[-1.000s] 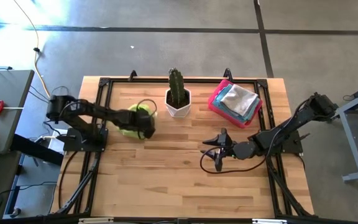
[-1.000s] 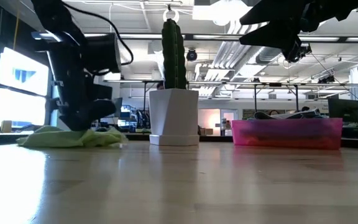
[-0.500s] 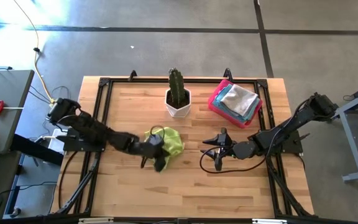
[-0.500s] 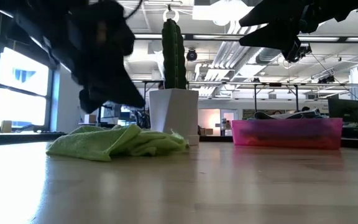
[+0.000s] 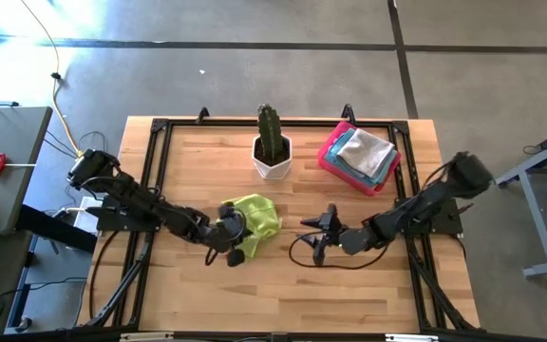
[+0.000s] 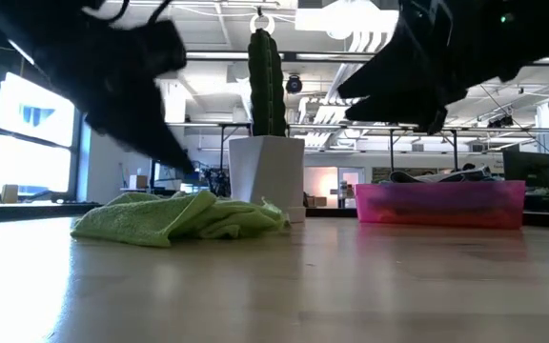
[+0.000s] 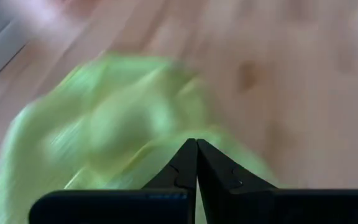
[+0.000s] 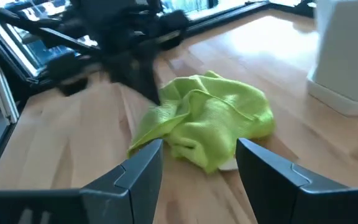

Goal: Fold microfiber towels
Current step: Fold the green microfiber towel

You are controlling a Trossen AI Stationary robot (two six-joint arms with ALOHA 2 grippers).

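While the lime green towel lies crumpled on the desk in front of the potted cactus, much where it lay half a second ago, the left gripper has drawn back to the towel's near edge, its fingers clenched together with no cloth seen between them. Since a second ago the towel has come from the left rear to mid-desk. Meanwhile the right gripper has shifted left toward the towel, fingers spread and empty. Other towels stay piled in the pink tray
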